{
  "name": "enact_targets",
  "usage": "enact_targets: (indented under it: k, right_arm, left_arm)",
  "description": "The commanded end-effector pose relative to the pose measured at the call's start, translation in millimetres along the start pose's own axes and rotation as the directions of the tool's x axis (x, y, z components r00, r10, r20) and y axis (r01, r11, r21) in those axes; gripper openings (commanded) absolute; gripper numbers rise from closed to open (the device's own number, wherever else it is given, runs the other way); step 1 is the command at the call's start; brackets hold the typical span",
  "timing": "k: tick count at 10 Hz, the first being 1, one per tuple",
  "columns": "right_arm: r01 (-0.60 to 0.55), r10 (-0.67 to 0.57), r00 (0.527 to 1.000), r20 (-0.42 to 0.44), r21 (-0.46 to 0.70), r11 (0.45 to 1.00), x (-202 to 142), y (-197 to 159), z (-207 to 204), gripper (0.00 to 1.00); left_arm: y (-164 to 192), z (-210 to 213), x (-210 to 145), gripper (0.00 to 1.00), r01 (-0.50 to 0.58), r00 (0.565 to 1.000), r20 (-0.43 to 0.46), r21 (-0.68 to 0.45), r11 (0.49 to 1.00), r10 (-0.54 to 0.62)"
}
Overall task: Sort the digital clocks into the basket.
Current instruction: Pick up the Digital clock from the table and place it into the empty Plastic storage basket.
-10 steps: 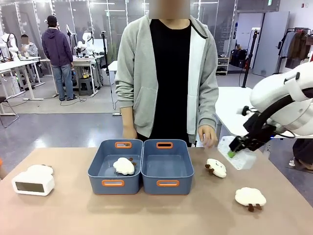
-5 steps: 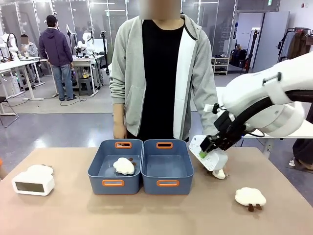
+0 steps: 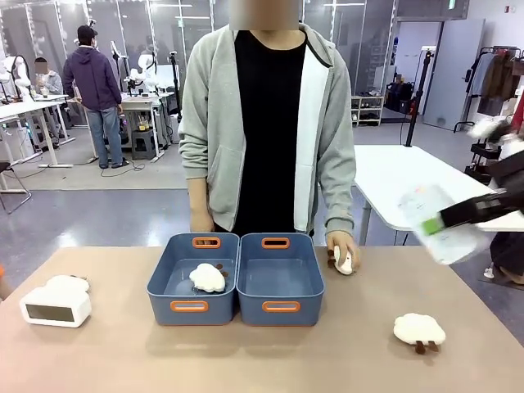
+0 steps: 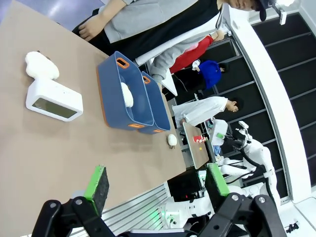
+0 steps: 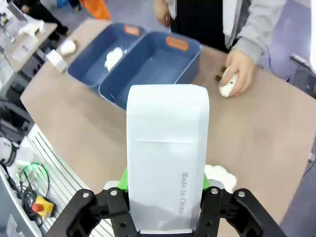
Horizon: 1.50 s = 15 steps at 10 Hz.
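- Spanning the lower frame as a tan table (image 3: 123, 360); facing a person (image 3: 266, 123) at its far edge, whose hand (image 3: 340, 246) is cupped over a sheep toy (image 3: 345, 262), probably to pick it up.
- Sitting together at centre: left basket (image 3: 164, 299) holding a second sheep (image 3: 207, 278), right basket (image 3: 278, 278) bare, so likely meant for clocks.
- Hanging blurred at the right edge, not over either basket: carried clock (image 3: 446, 237), clamped lengthwise by the right gripper (image 5: 165, 182).
- Resting untouched at lower left: second clock (image 3: 56, 309).
- Gaping empty above the table: left gripper (image 4: 157, 183).
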State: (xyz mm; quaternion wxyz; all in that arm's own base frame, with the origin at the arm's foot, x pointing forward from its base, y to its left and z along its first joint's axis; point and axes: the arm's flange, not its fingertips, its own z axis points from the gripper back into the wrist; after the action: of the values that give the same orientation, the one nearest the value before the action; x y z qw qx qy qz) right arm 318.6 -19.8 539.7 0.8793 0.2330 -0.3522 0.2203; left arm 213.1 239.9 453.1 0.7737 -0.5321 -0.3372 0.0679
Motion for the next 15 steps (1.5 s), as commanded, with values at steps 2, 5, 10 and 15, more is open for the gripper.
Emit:
enact_targets:
  k: [2, 5, 10, 15]
  right_arm:
    - [0.029, -0.032, 0.998, 0.056, 0.058, 0.998, -60.8, -6.3, 5.1, 0.0]
    - [0.028, -0.033, 0.998, 0.062, 0.07, 0.997, -63.5, -5.7, 8.7, 0.0]
    - [0.023, -0.025, 0.999, 0.043, 0.059, 0.998, -59.2, -5.3, 1.8, 0.0]
    - [-0.069, 0.072, 0.996, -0.048, 0.061, 0.996, 3.6, 19.5, -89.6, 0.0]
  left_arm:
    - [0.2, 1.6, 2.0, 1.0, 0.022, 1.0, 0.012, -0.025, 0.999, -0.021]
    - [0.2, 1.6, 2.0, 1.0, 0.022, 1.0, 0.012, -0.025, 0.999, -0.021]
    - [0.2, 1.6, 2.0, 1.0, 0.022, 1.0, 0.012, -0.025, 0.999, -0.021]
    - [0.2, 1.6, 2.0, 1.0, 0.022, 1.0, 0.012, -0.025, 0.999, -0.021]
